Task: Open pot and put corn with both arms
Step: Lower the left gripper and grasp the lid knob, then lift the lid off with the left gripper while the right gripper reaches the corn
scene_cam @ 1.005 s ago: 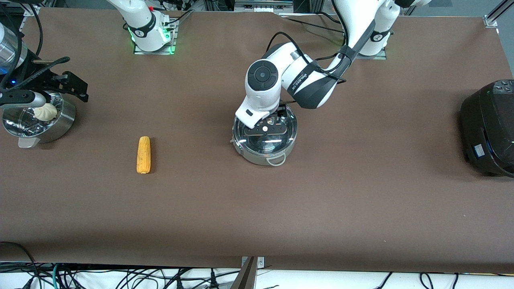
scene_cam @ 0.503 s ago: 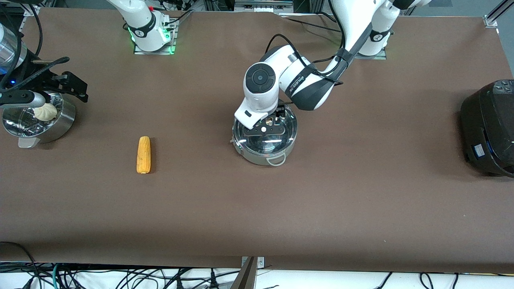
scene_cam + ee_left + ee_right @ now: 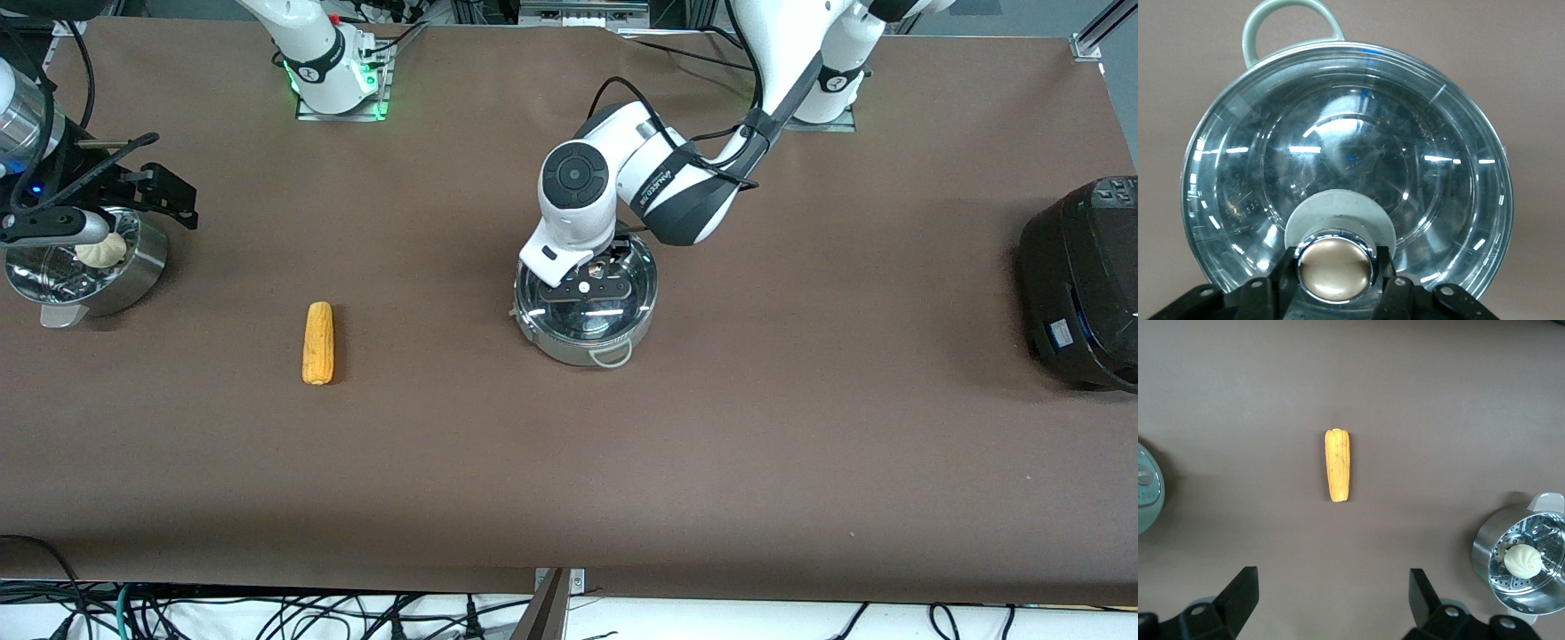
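Fingers [image 3: 1386,267] of the left hand [image 3: 1335,267] are clenched on the brass knob [image 3: 1335,269] of the glass lid [image 3: 1345,153], which sits on the pot [image 3: 587,307]. The pot stands mid-counter, one loop handle [image 3: 612,357] facing the front camera, and the left arm [image 3: 658,178] bends down over it from its base.

The right hand [image 3: 1331,603] hangs high in the air with its fingers [image 3: 1238,600] spread wide and nothing between them; its wrist view looks straight down on the corn [image 3: 1337,465]. In the front view that hand [image 3: 133,182] shows over the steamer bowl [image 3: 133,258], at the right arm's end of the counter [image 3: 622,462].

The corn [image 3: 317,343] lies flat on the bare counter, between the steamer bowl and the pot, a little nearer the front camera than both and well apart from each. A white bun [image 3: 100,249] sits in the steamer bowl. A black cooker [image 3: 1080,280] stands at the left arm's end.
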`<state>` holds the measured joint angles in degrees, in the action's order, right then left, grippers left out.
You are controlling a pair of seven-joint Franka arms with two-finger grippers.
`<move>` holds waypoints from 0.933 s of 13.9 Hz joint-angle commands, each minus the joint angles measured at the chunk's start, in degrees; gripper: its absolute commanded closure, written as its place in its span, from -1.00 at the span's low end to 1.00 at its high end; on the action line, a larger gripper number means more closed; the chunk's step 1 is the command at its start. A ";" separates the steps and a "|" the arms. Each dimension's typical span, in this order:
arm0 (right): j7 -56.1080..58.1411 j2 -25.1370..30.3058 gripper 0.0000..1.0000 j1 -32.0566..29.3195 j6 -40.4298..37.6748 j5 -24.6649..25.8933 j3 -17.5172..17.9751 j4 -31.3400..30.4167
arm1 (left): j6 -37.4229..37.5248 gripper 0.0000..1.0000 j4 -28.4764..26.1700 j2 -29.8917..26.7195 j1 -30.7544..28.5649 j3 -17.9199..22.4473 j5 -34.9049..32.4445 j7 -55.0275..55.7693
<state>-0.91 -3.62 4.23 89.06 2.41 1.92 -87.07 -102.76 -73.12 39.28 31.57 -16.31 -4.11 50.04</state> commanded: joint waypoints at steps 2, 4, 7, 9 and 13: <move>1.70 -2.70 -1.00 -0.19 -0.64 -0.56 0.01 0.59 | -0.07 0.68 1.48 0.54 0.42 -0.04 -1.16 -0.38; 1.79 -4.63 -1.00 -0.10 0.76 -0.65 0.19 -0.46 | 0.45 0.68 1.84 -1.03 0.07 -0.13 -1.08 -0.12; 1.79 -6.75 -1.00 -0.02 7.43 -0.65 0.28 -5.02 | 3.60 0.68 2.36 -5.86 -0.28 -0.22 -0.20 -0.12; 1.79 -6.66 -1.00 -0.02 13.21 -0.65 0.36 -10.11 | 6.68 0.68 2.36 -9.38 -1.33 0.04 -0.37 -0.21; 1.79 -6.84 -1.00 -0.02 27.52 -0.56 0.36 -21.53 | 13.01 0.69 2.36 -12.47 -10.54 -0.13 -0.90 -7.97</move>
<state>0.03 -12.18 4.36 109.26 2.40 2.11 -101.36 -92.46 -70.10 28.60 26.35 -15.89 -4.17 48.58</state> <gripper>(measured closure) 0.000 0.498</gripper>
